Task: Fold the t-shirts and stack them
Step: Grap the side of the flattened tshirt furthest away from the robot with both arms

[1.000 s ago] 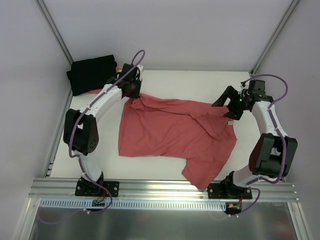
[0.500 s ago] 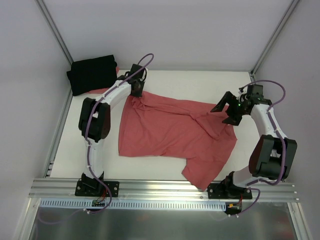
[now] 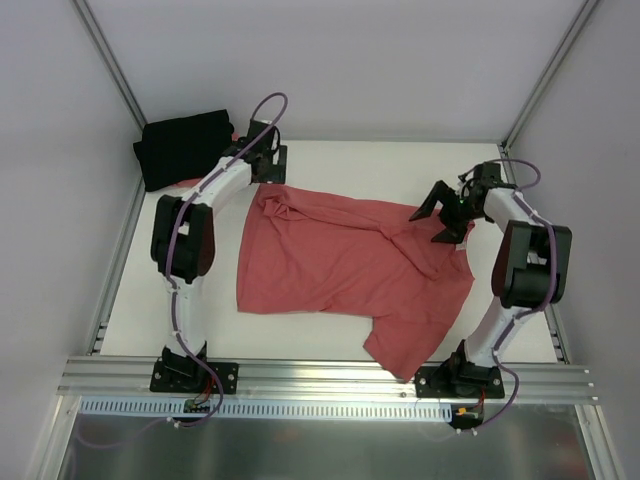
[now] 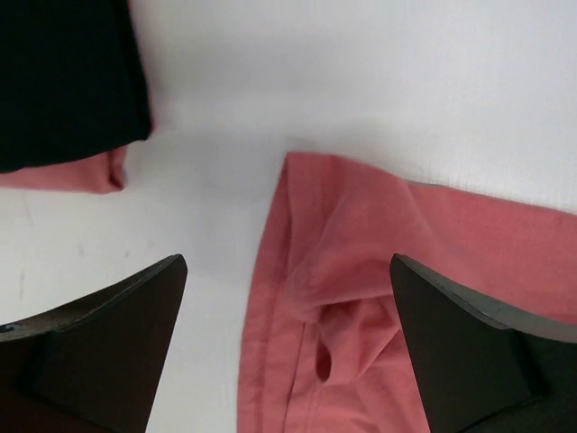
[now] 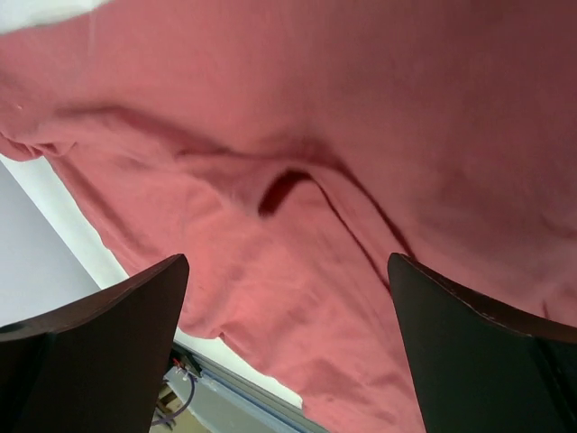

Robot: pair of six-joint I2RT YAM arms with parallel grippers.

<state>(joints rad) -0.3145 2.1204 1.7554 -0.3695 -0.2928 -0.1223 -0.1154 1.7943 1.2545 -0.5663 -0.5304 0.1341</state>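
Note:
A coral-red t-shirt (image 3: 340,262) lies spread and wrinkled across the white table, one part reaching the near edge. Its back left corner (image 4: 361,271) is bunched below my left gripper (image 3: 268,170), which stands open over it with nothing held (image 4: 288,262). A folded black t-shirt (image 3: 185,148) sits at the back left corner, a strip of coral cloth (image 4: 63,173) showing under its edge. My right gripper (image 3: 435,222) hovers open above the coral shirt's creased right side (image 5: 288,194), fingers wide apart (image 5: 288,262).
The table's rear edge runs just behind the left gripper, with grey walls and frame posts (image 3: 110,70) around it. A metal rail (image 3: 330,375) borders the near edge by the arm bases. Bare table (image 3: 510,300) shows right of the shirt.
The left gripper has opened and let go of the shirt's back left corner, which now rests on the table. The right gripper, still open, has shifted left over the shirt's right side.

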